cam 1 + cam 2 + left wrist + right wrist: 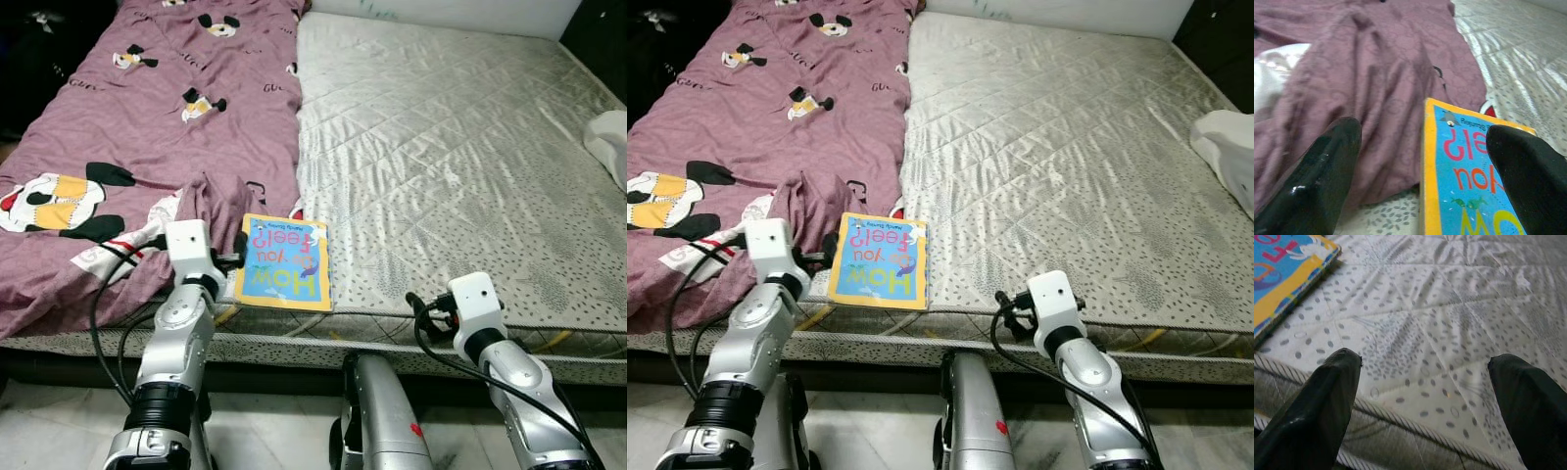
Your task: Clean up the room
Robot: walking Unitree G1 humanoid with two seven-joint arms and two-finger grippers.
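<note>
Your left gripper point(1420, 161) has its jaws spread wide, empty, straddling the left edge of the yellow-bordered blue picture book point(284, 261). Right of the book, your right gripper point(1425, 382) gapes just as empty over the grey quilted mattress point(451, 147). Cleanup's barely started, I'd say: the rumpled mauve cartoon-print blanket point(147, 108) left of the book needs straightening. Something white point(609, 142) far right is cut off.

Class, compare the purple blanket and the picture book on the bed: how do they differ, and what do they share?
The blanket is soft, rumpled cloth covering the mattress's left part; the book is a flat, stiff rectangle near the front edge. The blanket is purple with cartoon prints; the book is blue with a yellow border. Both lie on the mattress, the book beside the blanket's edge.
</note>
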